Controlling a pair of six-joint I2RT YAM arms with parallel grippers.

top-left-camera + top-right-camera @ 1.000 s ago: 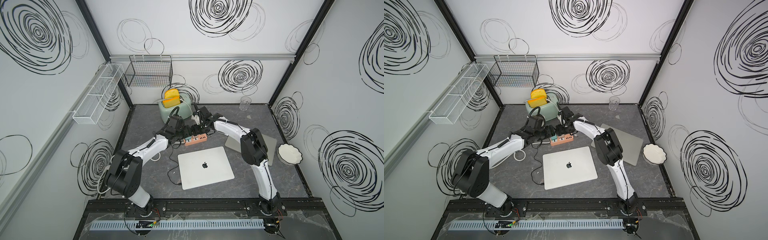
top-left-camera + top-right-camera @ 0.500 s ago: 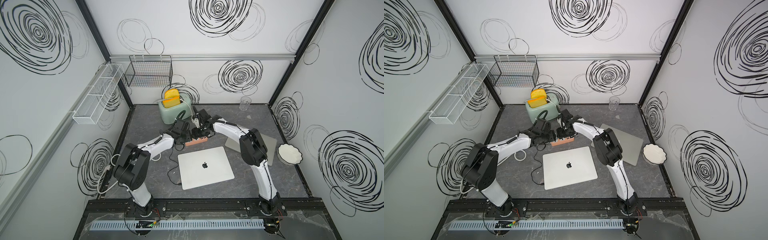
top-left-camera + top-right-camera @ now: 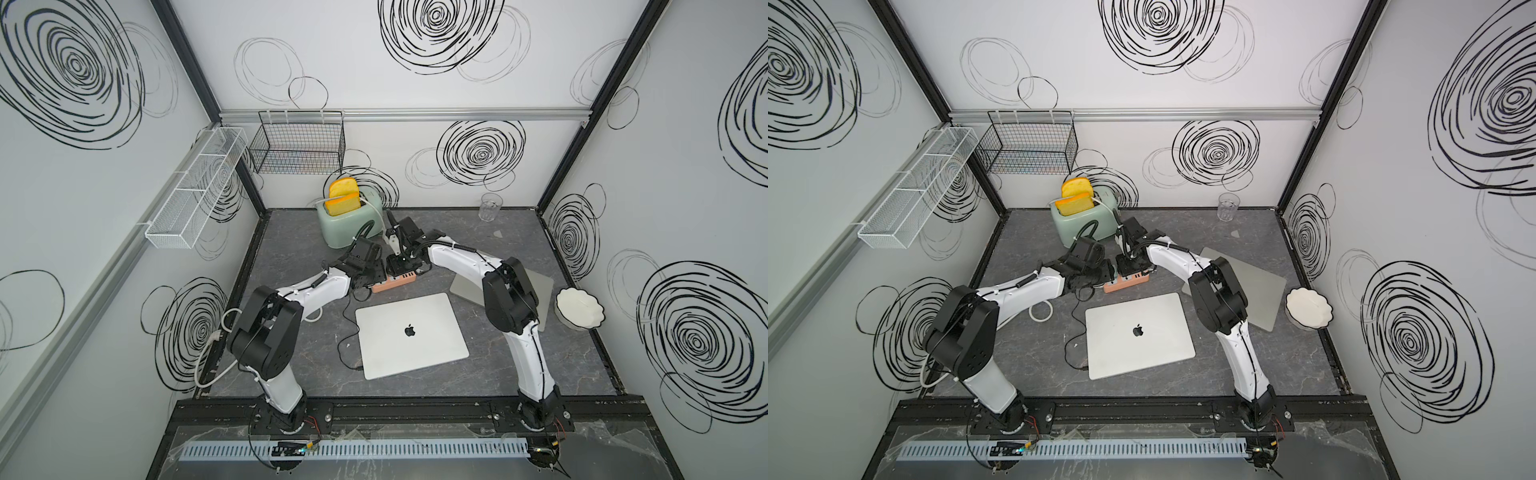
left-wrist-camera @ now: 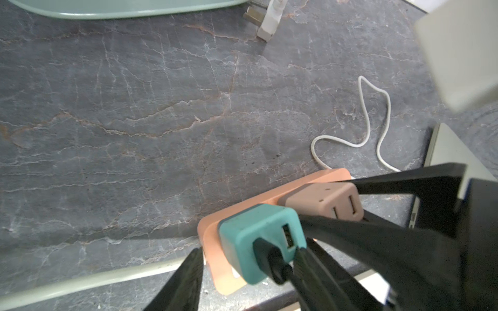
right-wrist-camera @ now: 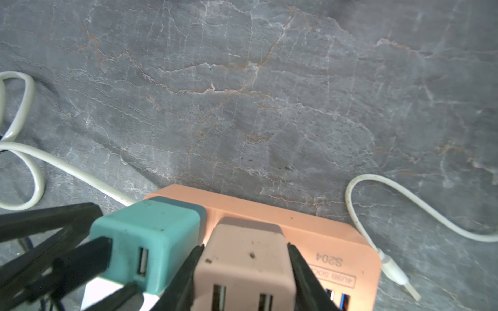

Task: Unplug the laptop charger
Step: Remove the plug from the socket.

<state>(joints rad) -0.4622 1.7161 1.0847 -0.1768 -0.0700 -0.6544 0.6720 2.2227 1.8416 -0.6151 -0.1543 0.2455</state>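
behind the laptop [image 3: 409,334], the teal charger [image 4: 256,231] sits plugged in the peach power strip [image 4: 214,272], with a black cable [image 3: 345,340] in one port. the left gripper [image 4: 246,253] straddles it, jaws apart, one finger clear of its side. the right gripper [image 5: 245,246] is clamped on the neighbouring pink adapter [image 5: 242,264]. in both top views the wrists hide both plugs, and the wrist views cut off the finger bases.

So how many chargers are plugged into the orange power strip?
2: a teal charger at the power strip's end, and a pink charger beside it, between the right pincer's fingers. No others visible.
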